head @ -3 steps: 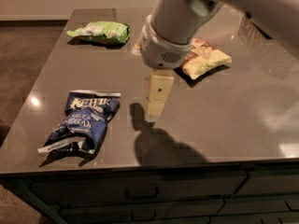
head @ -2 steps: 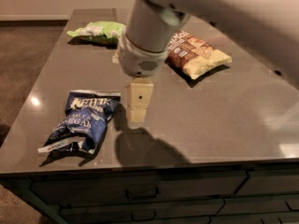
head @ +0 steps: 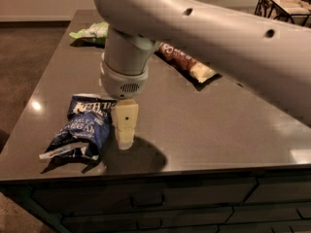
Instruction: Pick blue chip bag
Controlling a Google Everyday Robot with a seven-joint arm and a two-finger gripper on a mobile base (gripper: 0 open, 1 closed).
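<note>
1. The arm (head: pixel 218 38) comes in from the upper right as a thick pale-grey link and crosses the frame diagonally above the dark grey countertop (head: pixel 209 125).
2. At its left end the arm bends into a round wrist (head: pixel 125 62) that points almost straight down.
3. The gripper (head: pixel 125 141), cream-coloured, hangs below the wrist with its tip several centimetres above the counter surface, near the front edge.
4. The gripper is seen edge-on, so how far it is open cannot be told.
5. The blue chip bag (head: pixel 80 132) lies flat and crumpled on the counter just to the left of the gripper, its right edge right beside the tip. It is not in the gripper's hold.
6. A light green bag (head: pixel 92 31) sits at the far left of the counter.
7. A brown-and-cream bag (head: pixel 187 62) lies behind the wrist, partly hidden by the arm.
8. Drawer fronts (head: pixel 146 203) run below the counter edge.
</note>
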